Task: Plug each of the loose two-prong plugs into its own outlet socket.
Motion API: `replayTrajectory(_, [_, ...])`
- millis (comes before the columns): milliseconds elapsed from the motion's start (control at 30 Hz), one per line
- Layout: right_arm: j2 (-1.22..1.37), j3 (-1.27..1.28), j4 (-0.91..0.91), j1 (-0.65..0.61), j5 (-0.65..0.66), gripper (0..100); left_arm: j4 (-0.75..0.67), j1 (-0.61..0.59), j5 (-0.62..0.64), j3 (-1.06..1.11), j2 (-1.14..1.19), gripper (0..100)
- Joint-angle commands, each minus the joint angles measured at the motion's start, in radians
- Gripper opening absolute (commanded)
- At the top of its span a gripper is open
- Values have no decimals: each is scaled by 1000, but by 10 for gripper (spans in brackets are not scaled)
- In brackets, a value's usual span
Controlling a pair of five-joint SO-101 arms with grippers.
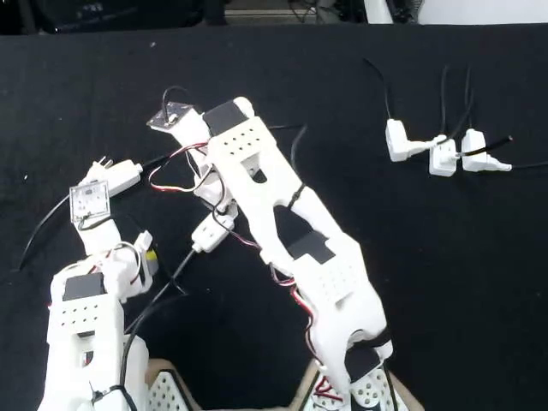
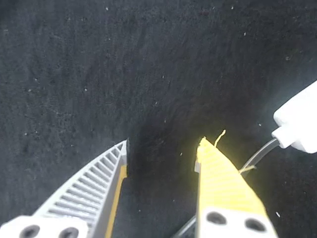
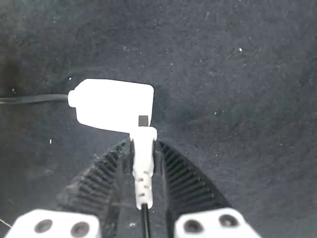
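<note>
High view first: on the black table (image 1: 428, 282), a loose plug (image 1: 124, 175) lies prongs-out by the shorter arm at the near-left corner. Well apart, at the far right, sits a cluster of white pieces (image 1: 443, 156) with black leads. They look mated, though that can't be confirmed from here. The longer arm stretches across the middle, and a white piece (image 1: 214, 231) with a lead peeks out beside it.

Over to the left wrist view: the left fingers (image 2: 218, 178) are spread wide over bare cloth, holding nothing. A white socket block and its lead sit off to one side, near the yellow finger but clear of it.

Right wrist view, and here's the action: the right fingers (image 3: 185, 181) are clamped narrow on a small plug (image 3: 143, 153), whose nose is held above the edge of a socket block (image 3: 114, 106). A dark prong shows at the nose, so it isn't seated yet.

This looks like the seating step. The next move calls for a straight push along the prongs, and the unanchored block may slide.
</note>
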Motion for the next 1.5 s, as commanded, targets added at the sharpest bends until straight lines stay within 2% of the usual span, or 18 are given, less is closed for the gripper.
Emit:
replayTrajectory(0, [12,-44,11,-9,-11,11,26,-13,-3,-24,-9,224])
replayTrajectory(400, [45,-47,26,-14,-17,11,35,-15,-3,-28,-9,224])
replayTrajectory(567, [-28,-61,43,-11,-17,11,35,-15,-3,-28,-11,224])
replayTrajectory(733, [-124,30,41,-34,-17,11,34,-15,-3,-28,-11,224])
replayTrajectory(933, [-130,54,5,-32,-18,11,34,-15,-3,-30,-11,224])
replayTrajectory(1467, [-1,-28,-23,-40,-12,11,35,-62,-3,-41,-11,224])
